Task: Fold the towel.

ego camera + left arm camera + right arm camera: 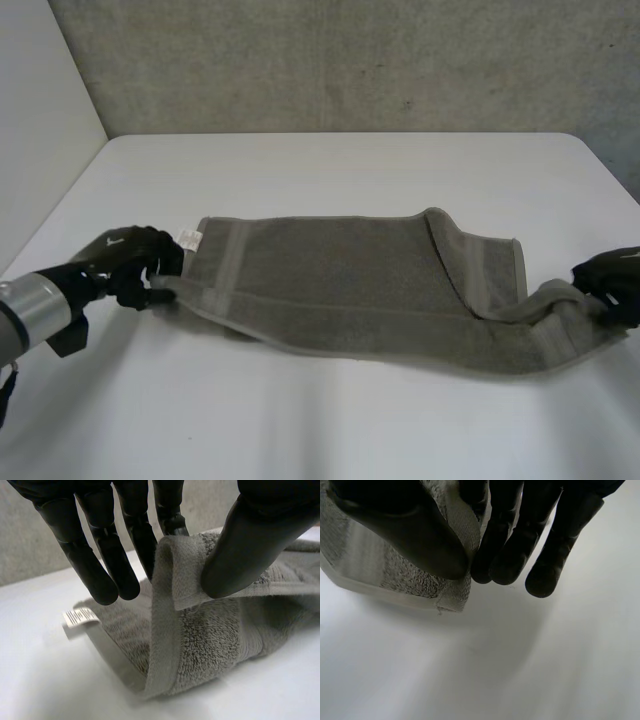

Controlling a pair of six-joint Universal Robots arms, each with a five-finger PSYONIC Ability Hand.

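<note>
Towel: grey looped terry with flat woven border bands, laid as a long strip across the white table, seemingly doubled lengthwise; right end twisted and rumpled.
Label: small, white, at the towel's left end.
Left robot hand: black, pinching the hemmed edge of the near left corner between thumb and fingers.
Right robot hand: black, clamped on the right end's corner, thumb pressing the pile against the fingers.

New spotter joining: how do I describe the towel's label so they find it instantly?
On the white table lies a grey towel. At the end held by the left hand, a small label sticks out from the far corner. It is the only white, printed piece on the grey cloth.
</note>
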